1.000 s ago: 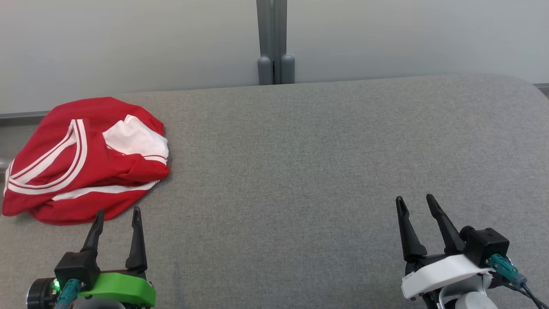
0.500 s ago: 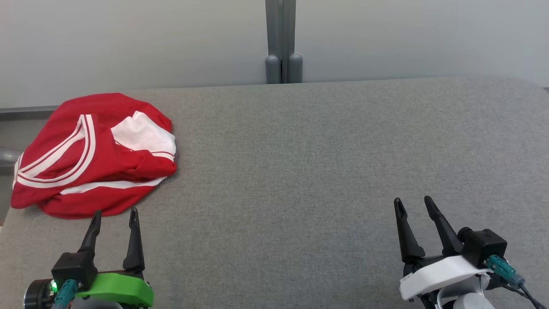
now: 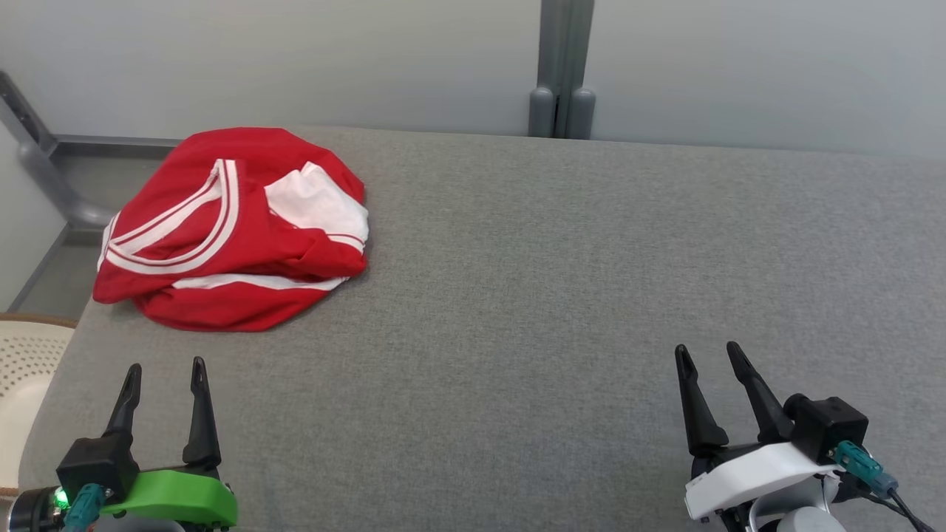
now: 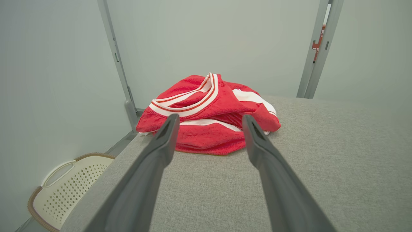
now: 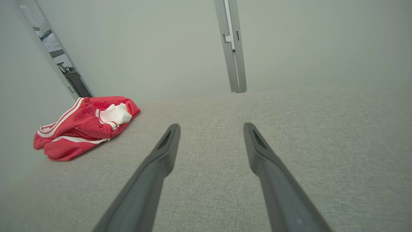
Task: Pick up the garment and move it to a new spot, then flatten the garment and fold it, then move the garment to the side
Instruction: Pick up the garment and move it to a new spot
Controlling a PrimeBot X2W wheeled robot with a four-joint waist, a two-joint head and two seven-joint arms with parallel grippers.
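Crumpled red garment (image 3: 222, 255), shape lost in folds; left gripper (image 3: 165, 364) and right gripper (image 3: 706, 346) both agape, empty

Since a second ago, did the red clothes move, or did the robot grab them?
No. The camera turned left, so everything slid right in the head view and a basket came into sight. The garment kept its crumpled heap on the table. Left gripper and right gripper stayed open, empty.

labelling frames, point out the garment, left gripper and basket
garment (image 3: 222, 307): head view, lower red fold
left gripper (image 3: 165, 364): head view, midway between its fingertips
basket (image 4: 69, 185): left wrist view, perforated side
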